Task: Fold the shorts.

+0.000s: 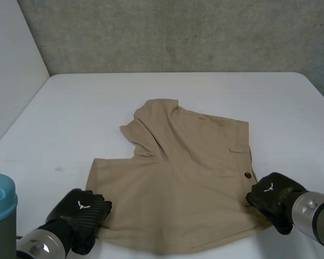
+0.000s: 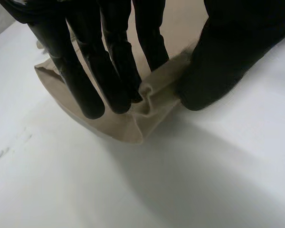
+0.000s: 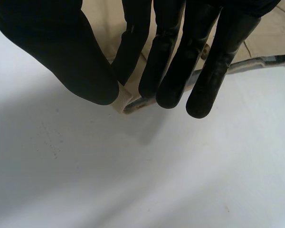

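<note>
Tan shorts (image 1: 178, 183) lie on the white table (image 1: 167, 89), one leg folded up at the far side into a rumpled flap. My left hand (image 1: 81, 213) sits at the shorts' near left corner. In the left wrist view its fingers (image 2: 104, 80) and thumb (image 2: 218, 71) pinch a bunched fold of the tan cloth (image 2: 156, 97). My right hand (image 1: 272, 197) is at the near right corner by the waistband button (image 1: 248, 175). There its thumb (image 3: 76, 66) and fingers (image 3: 180, 71) pinch the waistband corner (image 3: 126, 100) just off the table.
A grey concrete wall (image 1: 178, 32) stands behind the table. My left arm's light-blue cap (image 1: 0, 199) is at the near left. Bare table lies around the shorts on all sides.
</note>
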Controlling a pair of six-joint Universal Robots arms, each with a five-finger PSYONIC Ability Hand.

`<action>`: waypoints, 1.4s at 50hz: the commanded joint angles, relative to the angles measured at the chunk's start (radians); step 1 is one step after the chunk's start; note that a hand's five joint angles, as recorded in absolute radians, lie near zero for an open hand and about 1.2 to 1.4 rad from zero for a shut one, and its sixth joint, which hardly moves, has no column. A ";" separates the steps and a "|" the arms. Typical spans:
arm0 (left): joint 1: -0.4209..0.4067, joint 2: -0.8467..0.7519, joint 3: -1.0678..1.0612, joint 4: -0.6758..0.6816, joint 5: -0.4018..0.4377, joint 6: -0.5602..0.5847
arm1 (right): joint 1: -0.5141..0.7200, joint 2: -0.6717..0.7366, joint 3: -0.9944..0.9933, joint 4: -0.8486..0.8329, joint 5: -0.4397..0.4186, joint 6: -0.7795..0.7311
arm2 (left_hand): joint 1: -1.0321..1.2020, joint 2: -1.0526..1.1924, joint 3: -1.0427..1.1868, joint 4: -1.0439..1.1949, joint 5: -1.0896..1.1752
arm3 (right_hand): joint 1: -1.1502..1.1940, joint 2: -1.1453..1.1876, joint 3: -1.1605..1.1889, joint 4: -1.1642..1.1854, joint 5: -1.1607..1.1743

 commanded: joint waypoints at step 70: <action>0.165 -0.835 0.988 0.078 0.094 0.296 | -0.029 0.078 0.014 -0.270 -0.027 0.071 | 0.196 0.151 0.154 0.151 0.188 | 0.420 0.216 0.215 0.204 0.228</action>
